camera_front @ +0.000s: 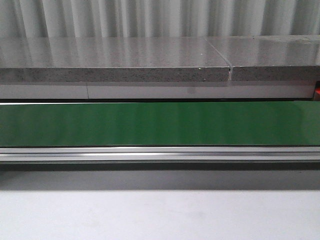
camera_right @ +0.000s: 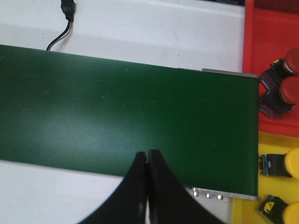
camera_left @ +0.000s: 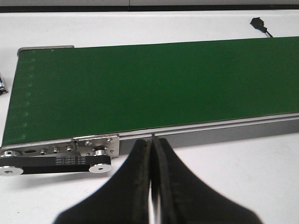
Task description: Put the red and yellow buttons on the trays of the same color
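In the right wrist view a red tray [camera_right: 261, 37] holds two red buttons [camera_right: 288, 91] on dark bases, and a yellow tray [camera_right: 271, 144] beside it holds two yellow buttons [camera_right: 290, 163]. Both trays sit at the end of the green conveyor belt [camera_right: 121, 112]. My right gripper [camera_right: 147, 154] is shut and empty over the belt's near edge. My left gripper [camera_left: 151, 142] is shut and empty at the near rail of the belt [camera_left: 154, 88] in the left wrist view. The belt carries no button in any view. Neither gripper shows in the front view.
The belt [camera_front: 160, 124] runs across the front view behind an aluminium rail [camera_front: 160, 154], with a grey stone ledge [camera_front: 115, 70] behind it. A black drive pulley and belt [camera_left: 56, 162] sit at the conveyor's end. A black cable plug [camera_right: 68, 9] lies on the white table.
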You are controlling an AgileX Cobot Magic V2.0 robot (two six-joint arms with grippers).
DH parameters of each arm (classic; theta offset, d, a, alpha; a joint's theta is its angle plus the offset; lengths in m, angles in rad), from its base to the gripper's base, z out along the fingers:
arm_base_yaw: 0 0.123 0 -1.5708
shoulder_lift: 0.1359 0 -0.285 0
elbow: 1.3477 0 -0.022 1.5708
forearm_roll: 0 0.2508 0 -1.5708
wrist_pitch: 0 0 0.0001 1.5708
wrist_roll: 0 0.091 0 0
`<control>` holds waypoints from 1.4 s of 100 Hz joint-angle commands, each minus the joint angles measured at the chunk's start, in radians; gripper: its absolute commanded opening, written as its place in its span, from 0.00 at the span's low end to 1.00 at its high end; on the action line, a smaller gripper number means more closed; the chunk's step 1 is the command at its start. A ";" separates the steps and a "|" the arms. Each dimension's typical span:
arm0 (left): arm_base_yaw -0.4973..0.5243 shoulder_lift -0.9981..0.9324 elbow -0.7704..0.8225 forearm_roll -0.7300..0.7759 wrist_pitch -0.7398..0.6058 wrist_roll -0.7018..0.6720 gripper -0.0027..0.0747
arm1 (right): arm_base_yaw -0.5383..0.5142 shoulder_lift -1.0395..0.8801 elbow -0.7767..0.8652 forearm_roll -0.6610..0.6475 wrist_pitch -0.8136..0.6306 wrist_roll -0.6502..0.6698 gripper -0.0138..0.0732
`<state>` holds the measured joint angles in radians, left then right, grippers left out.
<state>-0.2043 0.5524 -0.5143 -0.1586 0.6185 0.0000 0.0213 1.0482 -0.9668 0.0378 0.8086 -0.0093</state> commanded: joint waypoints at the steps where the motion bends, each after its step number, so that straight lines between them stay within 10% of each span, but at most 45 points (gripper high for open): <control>1: -0.007 0.002 -0.026 -0.009 -0.063 0.000 0.01 | -0.001 -0.087 0.021 0.001 -0.065 -0.010 0.08; 61: -0.007 0.002 -0.026 -0.009 -0.063 0.000 0.01 | -0.001 -0.510 0.286 0.000 -0.062 -0.010 0.08; 140: -0.007 0.002 -0.026 -0.009 -0.063 0.000 0.01 | -0.001 -0.532 0.298 0.000 -0.051 -0.010 0.08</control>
<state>-0.2043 0.5524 -0.5143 -0.1586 0.6185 0.0000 0.0213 0.5133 -0.6453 0.0378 0.8138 -0.0093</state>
